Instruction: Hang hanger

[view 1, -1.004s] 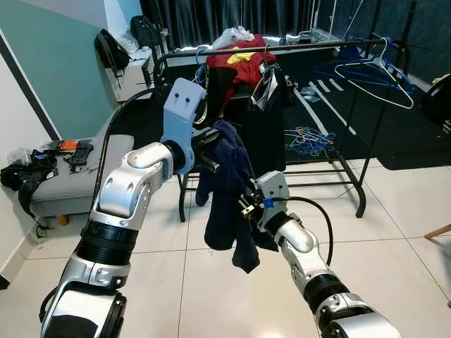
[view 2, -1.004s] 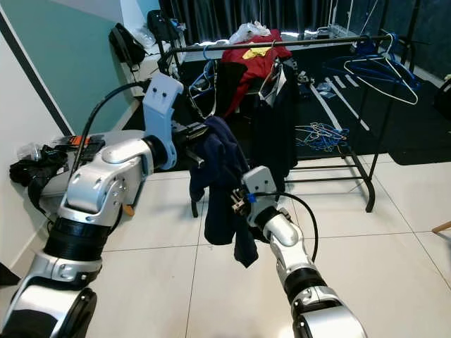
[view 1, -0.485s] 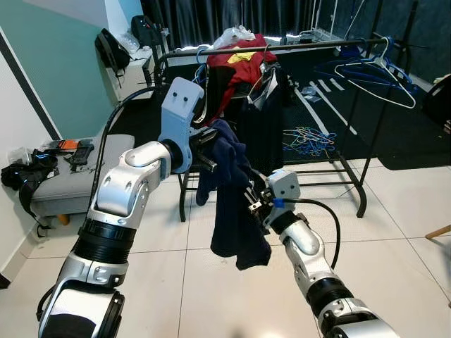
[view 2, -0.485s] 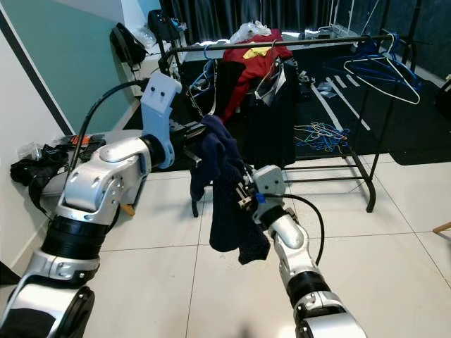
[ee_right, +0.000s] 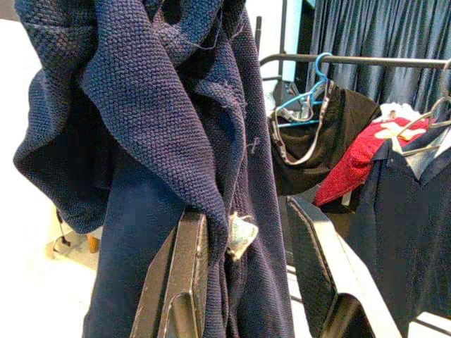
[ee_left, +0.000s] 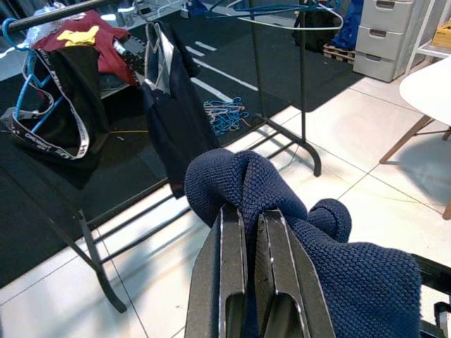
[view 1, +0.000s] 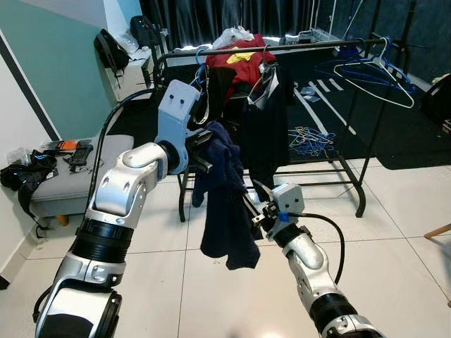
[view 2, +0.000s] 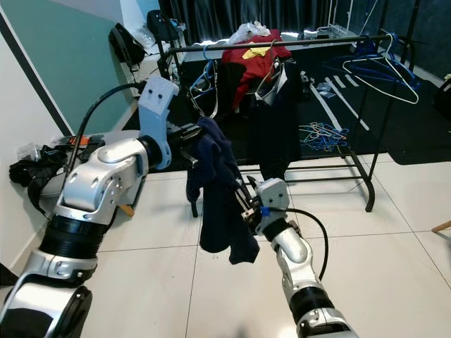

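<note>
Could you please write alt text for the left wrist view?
The left gripper, fingers shut, pinches a navy knitted garment above a white tiled floor. Behind stands a black metal clothes rack hung with dark clothes.

The right tool point(view 2: 246, 204) has shifted slightly at the navy garment point(view 2: 215, 197).

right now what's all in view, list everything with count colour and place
navy knit garment: one, dark blue, hanging from the left gripper before the rack
clothes rack: one, black, ahead
red garment: one, on a pile behind the rack
dark shirt: one, hung on the rack
empty hangers: several, blue and white, rack's right end
hanger pile: coloured, floor under rack
grey bench: one, at the left wall
left gripper: shut on the garment's top
right gripper: open, fingers astride the garment's folds
</note>
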You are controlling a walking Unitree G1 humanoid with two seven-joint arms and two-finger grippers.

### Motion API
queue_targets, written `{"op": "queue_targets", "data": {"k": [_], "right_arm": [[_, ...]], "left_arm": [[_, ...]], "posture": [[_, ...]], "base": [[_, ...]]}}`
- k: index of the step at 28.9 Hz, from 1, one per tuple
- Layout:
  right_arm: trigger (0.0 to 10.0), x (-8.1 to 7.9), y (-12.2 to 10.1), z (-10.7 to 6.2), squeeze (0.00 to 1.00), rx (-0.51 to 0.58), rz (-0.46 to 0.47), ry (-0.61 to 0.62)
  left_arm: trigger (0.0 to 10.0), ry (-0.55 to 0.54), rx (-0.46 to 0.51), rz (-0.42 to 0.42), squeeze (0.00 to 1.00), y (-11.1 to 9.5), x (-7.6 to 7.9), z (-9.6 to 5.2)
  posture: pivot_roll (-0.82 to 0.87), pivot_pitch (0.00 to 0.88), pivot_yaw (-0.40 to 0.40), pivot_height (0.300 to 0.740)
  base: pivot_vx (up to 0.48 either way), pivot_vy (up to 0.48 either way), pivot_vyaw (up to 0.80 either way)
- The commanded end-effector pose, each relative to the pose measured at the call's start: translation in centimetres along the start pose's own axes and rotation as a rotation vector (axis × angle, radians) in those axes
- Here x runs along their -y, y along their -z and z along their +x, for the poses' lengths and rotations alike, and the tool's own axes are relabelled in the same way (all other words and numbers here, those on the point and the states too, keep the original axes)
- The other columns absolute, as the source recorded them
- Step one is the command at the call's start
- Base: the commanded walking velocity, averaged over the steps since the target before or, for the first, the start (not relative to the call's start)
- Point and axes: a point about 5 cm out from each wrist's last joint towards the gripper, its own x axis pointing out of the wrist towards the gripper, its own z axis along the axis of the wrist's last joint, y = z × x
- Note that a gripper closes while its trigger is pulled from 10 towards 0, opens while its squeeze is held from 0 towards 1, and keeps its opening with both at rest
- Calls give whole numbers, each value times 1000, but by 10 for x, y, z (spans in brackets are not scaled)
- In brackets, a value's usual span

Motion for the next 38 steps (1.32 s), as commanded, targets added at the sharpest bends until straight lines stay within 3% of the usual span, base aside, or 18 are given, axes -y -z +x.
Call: {"op": "queue_targets", "data": {"k": [1,9,20,24,28,38], "right_arm": [[10000,-5,1,-2,0,11,5,-24],[10000,-3,-1,-20,0,57,-15,7],[10000,-8,-1,-29,0,77,-20,10],[10000,-7,0,-25,0,58,-13,17],[10000,-7,3,-6,0,-12,-15,-44],[10000,-8,-3,16,0,-47,10,-95]], "left_arm": [[10000,-48,9,7,0,1,-12,-5],[10000,-50,13,-8,0,4,-10,-3],[10000,-55,-1,-3,0,7,-11,-3],[10000,-32,-10,-2,0,8,-6,-3],[10000,-10,-13,-3,0,10,0,-2],[10000,-7,-13,-2,0,11,2,-2]], "posture": [[50,0,105,740],[40,0,106,740],[48,0,112,740],[44,0,120,740],[48,0,111,740],[59,0,110,740]], "base": [[0,0,0],[0,0,0],[0,0,0],[0,0,0],[0,0,0],[0,0,0]]}}
